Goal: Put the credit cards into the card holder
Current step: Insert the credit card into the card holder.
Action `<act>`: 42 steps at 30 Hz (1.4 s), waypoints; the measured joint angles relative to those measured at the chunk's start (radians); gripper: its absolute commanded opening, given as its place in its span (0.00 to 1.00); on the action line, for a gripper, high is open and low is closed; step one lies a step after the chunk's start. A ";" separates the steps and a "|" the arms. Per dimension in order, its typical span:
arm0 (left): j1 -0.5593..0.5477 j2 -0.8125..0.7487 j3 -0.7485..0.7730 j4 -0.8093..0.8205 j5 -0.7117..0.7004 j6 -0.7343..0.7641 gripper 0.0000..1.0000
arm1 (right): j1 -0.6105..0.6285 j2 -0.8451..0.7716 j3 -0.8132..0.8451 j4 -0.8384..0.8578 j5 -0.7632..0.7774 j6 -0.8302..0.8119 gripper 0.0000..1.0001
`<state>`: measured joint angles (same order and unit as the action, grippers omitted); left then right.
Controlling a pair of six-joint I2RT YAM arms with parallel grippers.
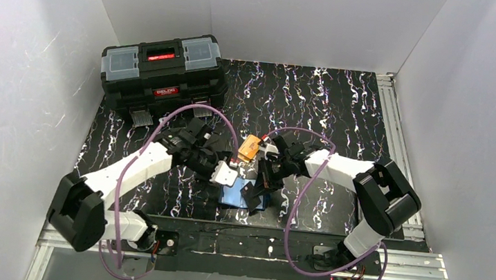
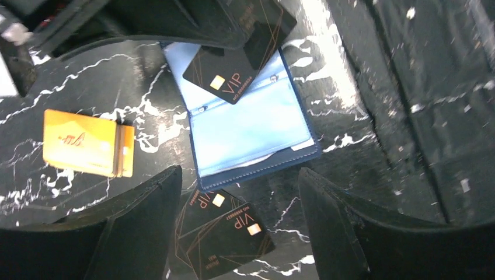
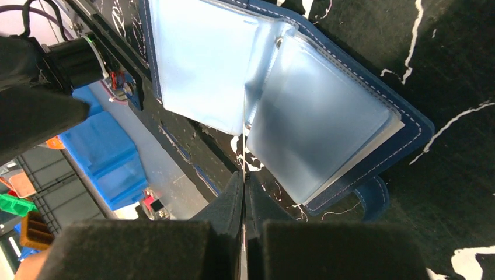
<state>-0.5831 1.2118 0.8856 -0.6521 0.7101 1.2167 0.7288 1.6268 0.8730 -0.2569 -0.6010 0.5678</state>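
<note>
Black marbled table (image 1: 346,108), white walls, toolbox (image 1: 161,75) upper left. Left gripper (image 2: 239,175) low at centre, fingers apart. Right gripper (image 3: 243,192) pinched on a thin sheet (image 3: 242,146), kind unclear. Card holder (image 2: 251,125) open near the table's bottom edge. Orange cards (image 2: 87,143) near the centre, black cards (image 2: 225,224) below. Marbled surface stretches toward upper right.

Note for you, operator: the left arm (image 1: 138,167) and right arm (image 1: 339,169) are built alike, with white link shells between bulky black joint housings. A purple cable (image 1: 297,208) runs in a loose loop along each arm. Left pincer (image 2: 239,221): two broad matte-black fingers. Right pincer (image 3: 244,233): black fingers with smooth, matte faces.
</note>
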 measured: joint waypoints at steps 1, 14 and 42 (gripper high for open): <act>-0.005 0.028 -0.010 0.010 -0.003 0.040 0.71 | 0.000 0.010 0.000 -0.001 -0.008 -0.003 0.01; -0.008 0.142 -0.090 0.053 -0.022 0.461 0.69 | -0.005 0.077 0.034 -0.013 -0.070 -0.053 0.01; -0.060 0.297 -0.084 -0.008 -0.012 0.687 0.47 | -0.062 0.151 0.095 -0.043 -0.125 -0.095 0.01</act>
<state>-0.6430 1.5085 0.8017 -0.6601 0.6979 1.9041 0.6666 1.7775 0.9684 -0.2996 -0.7258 0.4732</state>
